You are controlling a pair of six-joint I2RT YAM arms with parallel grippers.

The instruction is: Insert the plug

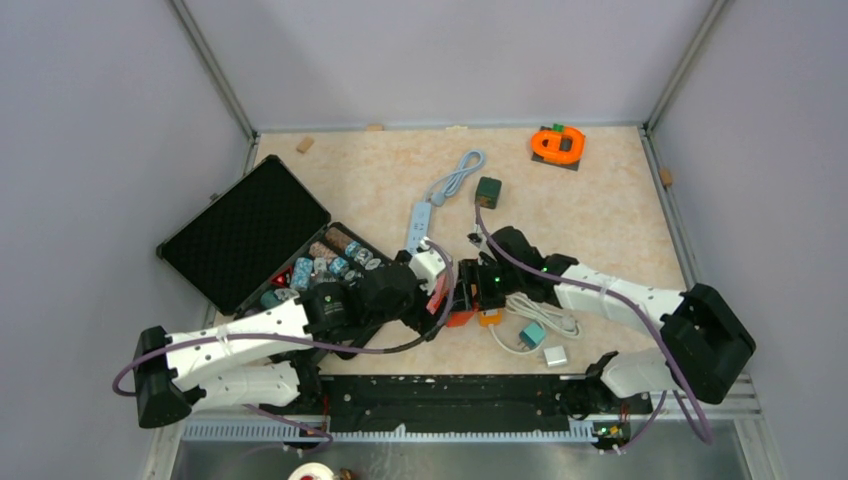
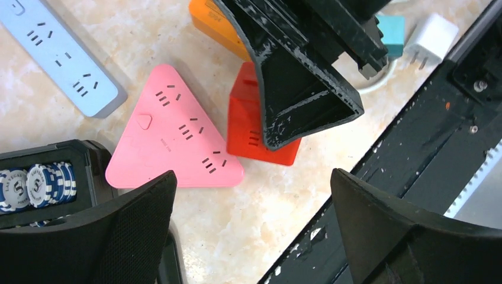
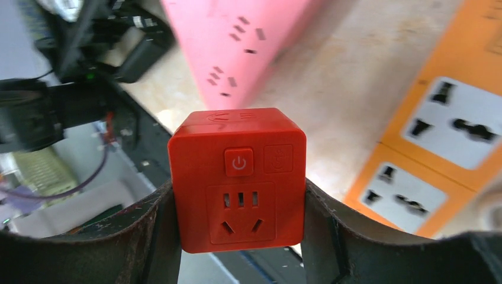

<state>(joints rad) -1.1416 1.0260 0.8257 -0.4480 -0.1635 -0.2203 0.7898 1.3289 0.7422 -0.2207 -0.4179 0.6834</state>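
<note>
The right gripper clamps the red cube adapter squarely between its fingers. The left gripper gapes empty, the pink triangular strip at its eleven o'clock.

The top view looks steeply down on the whole counter, arm bases at 6 o'clock. Both wrist views sit close, sharing the red cube socket and pink triangular strip.

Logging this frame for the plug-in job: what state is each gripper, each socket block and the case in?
left gripper: open, empty.
right gripper: shut on red cube socket.
red cube socket: held, front outlet empty.
pink triangular strip: flat on table, outlets empty.
black case: lid open.
</note>
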